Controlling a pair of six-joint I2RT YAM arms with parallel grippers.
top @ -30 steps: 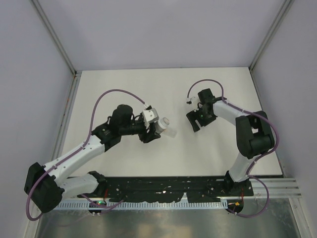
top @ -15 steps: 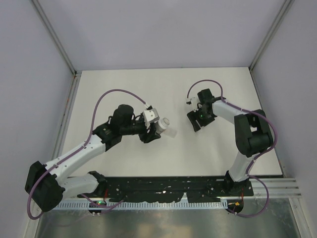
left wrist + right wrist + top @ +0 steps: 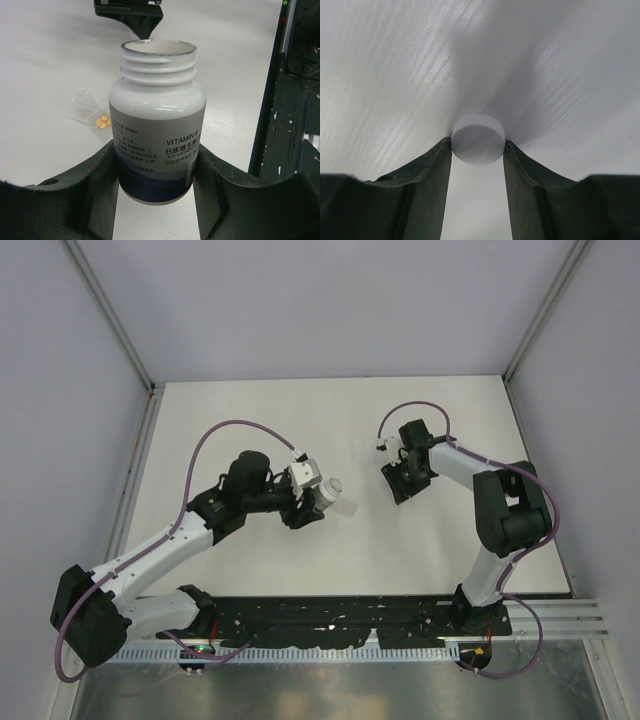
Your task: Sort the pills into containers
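The white bench [image 3: 250,420] carries everything. In the overhead view the left arm [image 3: 170,540] reaches in from 7 o'clock toward the bench middle. The right arm [image 3: 505,505] rises at 4 o'clock and bends back, so its wrist lies at about 3 o'clock of the middle. The two wrists face each other, near but apart.

The left hand [image 3: 156,172] is closed partway. Its two dark fingers press the lower sides of the bottle [image 3: 157,107], one at 9 o'clock and one at 3 o'clock of the body. The bottle is white and opaque, with a label reading "VITAMIN B" and a dark blue band at its base. Its threaded neck is bare and its mouth is open, pointing away from the wrist camera toward 12 o'clock. A dark part of the other arm shows there. The bottle's base hangs above the bench.

The right hand [image 3: 477,146] is closed narrowly on the cap [image 3: 478,137], a round white disc pinched at its edges between the two fingertips, low over the bench.

In the left wrist view the packet [image 3: 87,105], small, clear and flat, lies on the bench at 9 o'clock of the bottle, just beside it. A few orange pills [image 3: 101,121] sit together inside it, at its near end.
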